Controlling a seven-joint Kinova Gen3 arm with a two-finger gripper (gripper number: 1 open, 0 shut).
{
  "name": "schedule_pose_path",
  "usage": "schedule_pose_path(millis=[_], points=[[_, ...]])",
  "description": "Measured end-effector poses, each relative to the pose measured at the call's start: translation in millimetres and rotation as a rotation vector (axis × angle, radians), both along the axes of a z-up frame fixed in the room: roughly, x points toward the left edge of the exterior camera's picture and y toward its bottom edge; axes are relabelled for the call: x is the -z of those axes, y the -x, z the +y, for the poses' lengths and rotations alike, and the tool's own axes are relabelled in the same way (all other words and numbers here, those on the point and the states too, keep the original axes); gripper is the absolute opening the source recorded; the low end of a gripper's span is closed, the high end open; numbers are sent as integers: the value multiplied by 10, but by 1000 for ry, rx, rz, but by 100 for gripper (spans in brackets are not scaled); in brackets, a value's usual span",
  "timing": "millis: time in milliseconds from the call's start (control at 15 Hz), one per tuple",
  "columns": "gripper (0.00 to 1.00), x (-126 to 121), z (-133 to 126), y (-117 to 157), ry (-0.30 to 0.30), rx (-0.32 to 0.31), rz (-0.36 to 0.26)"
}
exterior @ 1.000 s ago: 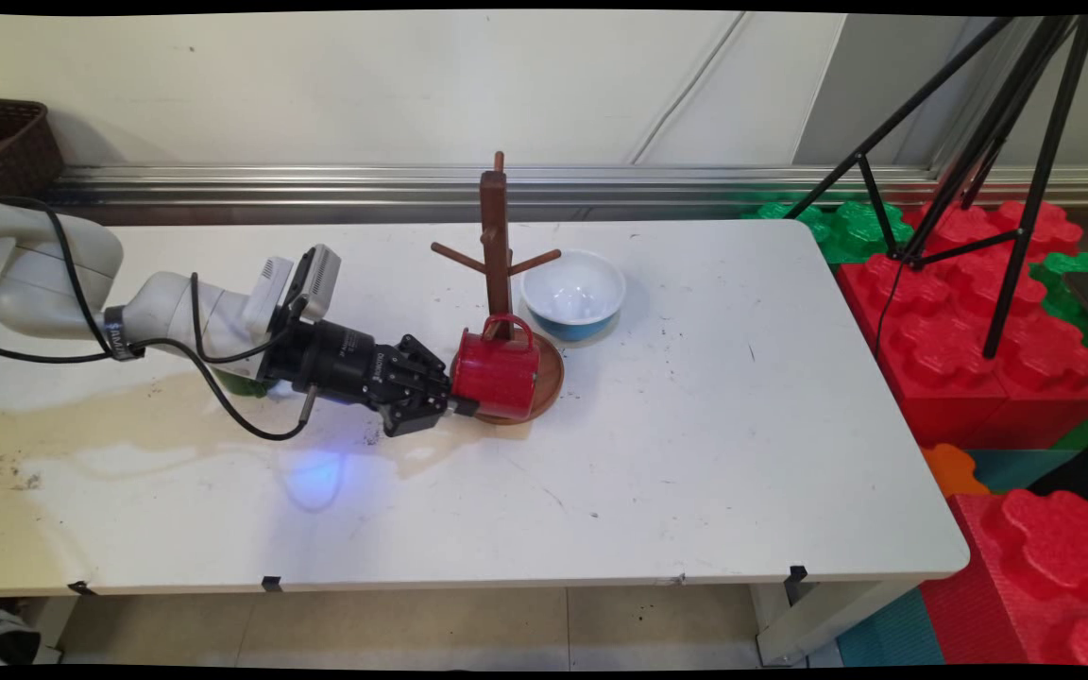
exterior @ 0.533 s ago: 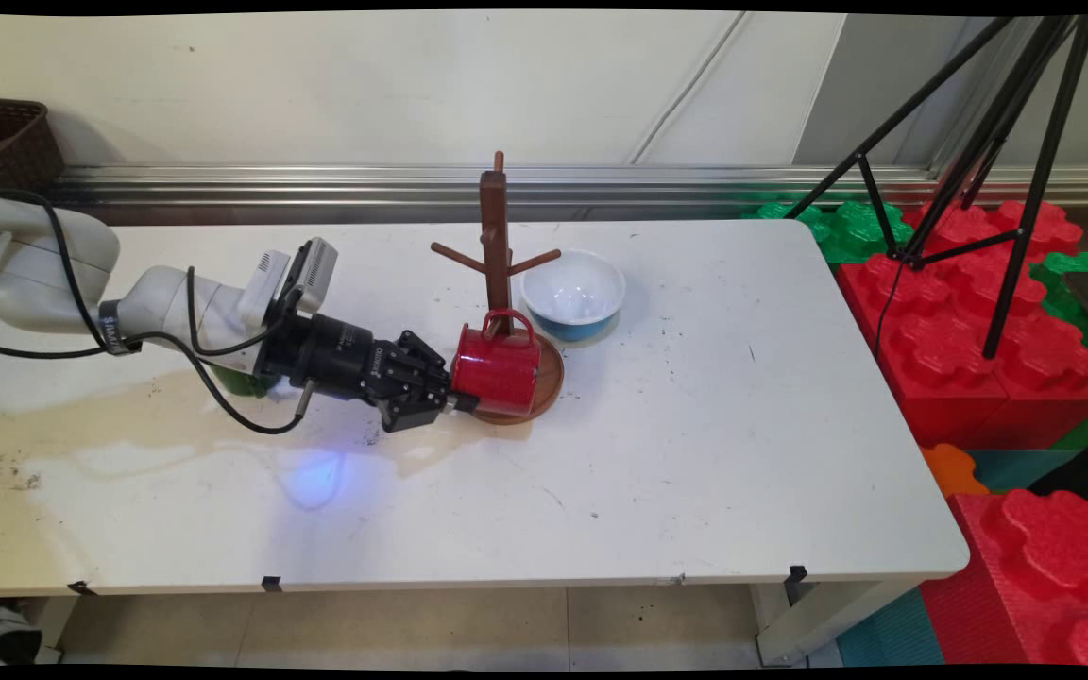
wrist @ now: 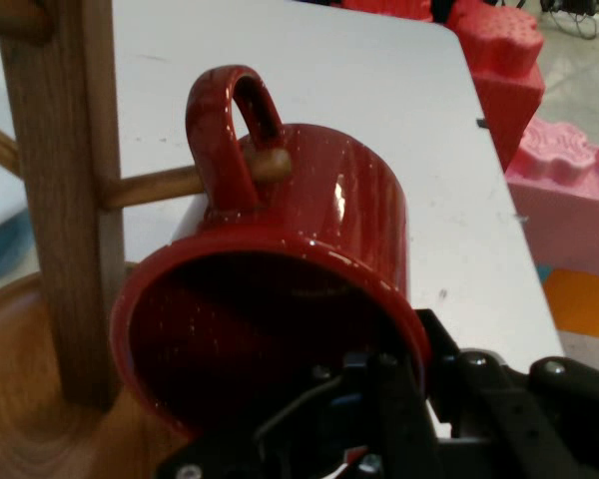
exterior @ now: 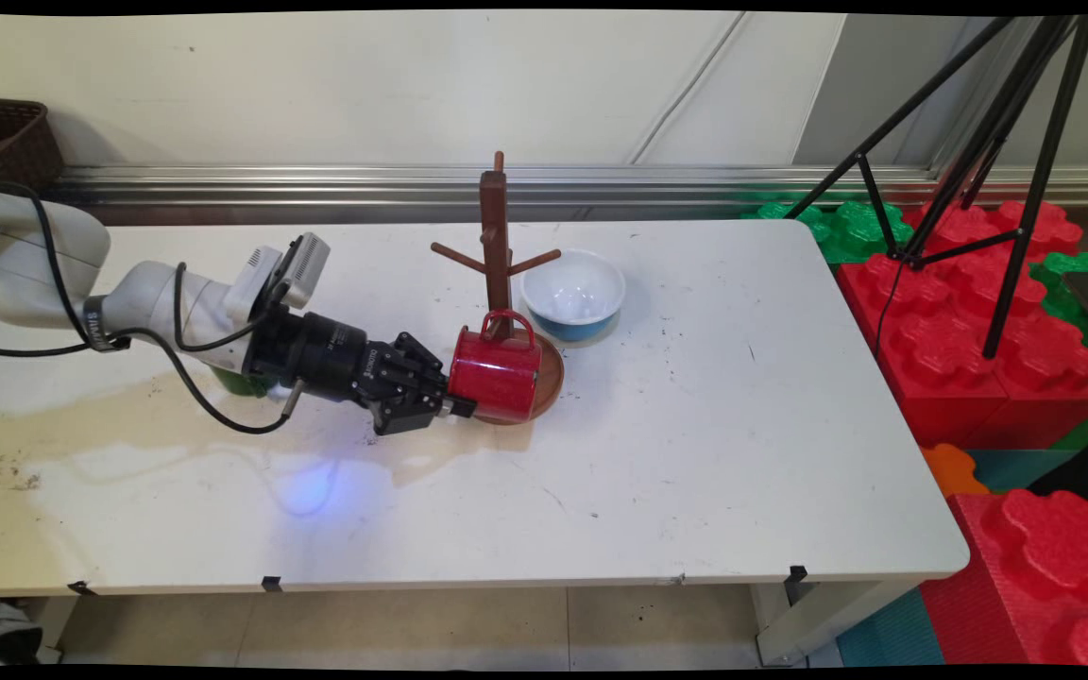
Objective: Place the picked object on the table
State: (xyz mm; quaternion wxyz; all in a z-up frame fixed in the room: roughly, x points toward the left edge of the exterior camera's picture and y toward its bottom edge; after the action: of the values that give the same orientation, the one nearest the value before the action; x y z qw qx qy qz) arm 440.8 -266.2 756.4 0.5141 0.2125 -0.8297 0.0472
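A red mug (exterior: 497, 373) lies on its side, mouth toward my gripper (exterior: 454, 399), over the round base of a wooden mug tree (exterior: 496, 236). My gripper is shut on the red mug's rim, one finger inside and one outside. In the hand view the red mug (wrist: 309, 230) fills the middle and a low peg (wrist: 150, 187) of the mug tree's post (wrist: 65, 200) passes through its handle. The gripper (wrist: 399, 359) clasps the rim at the lower right.
A white bowl with a blue outside (exterior: 572, 295) stands just right of the mug tree. A green object (exterior: 240, 382) sits partly hidden behind the arm. A basket (exterior: 6, 142) is at the back left; a black tripod (exterior: 997, 170) and foam blocks (exterior: 978, 349) stand off the table's right side.
The arm has drawn slightly left and its wrist has tilted. The red mug has shifted a little up and left, staying in the gripper with its handle at the tree.
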Motion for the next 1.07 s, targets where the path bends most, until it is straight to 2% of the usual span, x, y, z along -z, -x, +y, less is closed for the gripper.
schedule_pose_path(millis=[1067], points=[[0,-211,248,112,-67,50,75]])
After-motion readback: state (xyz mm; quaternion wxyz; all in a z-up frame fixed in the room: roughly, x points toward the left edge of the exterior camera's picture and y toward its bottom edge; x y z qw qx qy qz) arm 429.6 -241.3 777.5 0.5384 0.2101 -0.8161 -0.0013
